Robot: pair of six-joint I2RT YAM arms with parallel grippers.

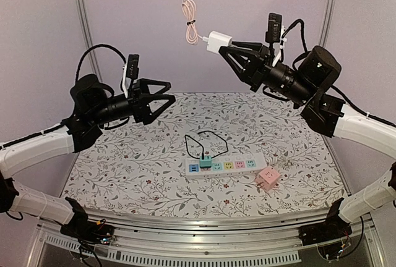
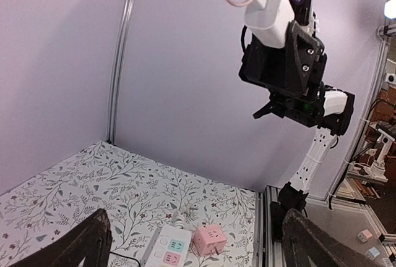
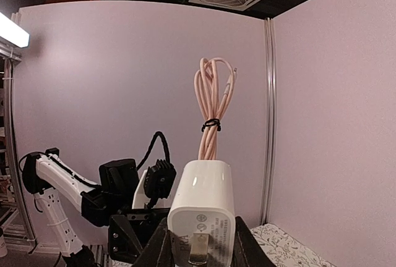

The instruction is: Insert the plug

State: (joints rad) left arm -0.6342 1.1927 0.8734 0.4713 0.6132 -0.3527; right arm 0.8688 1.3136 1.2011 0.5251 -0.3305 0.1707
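On the left, the left pincer (image 1: pixel 167 92) hangs above the table (image 1: pixel 124 168) with its fingers spread wide and nothing between them, pointing toward the middle of the scene. Further right, near the centre of the flowered table, lies the white power strip (image 1: pixel 226 166). A teal adapter (image 1: pixel 205 162) sits in its left part, and a black cable (image 1: pixel 207 138) loops from it across the table behind the strip. A pink cube (image 1: pixel 268 178) stands just beside the strip's right end; whether the two touch is hard to tell from above. Up and to the right, the right pincer (image 1: pixel 226 49) is clenched on the white plug (image 1: pixel 218 41), held high in the air against the back wall (image 1: pixel 247 1) and well apart from the strip below. A bundled pink cord (image 1: pixel 190 23), tied at its middle, sticks out from the plug's far end. In the right wrist view a metal prong shows on the plug's near face.
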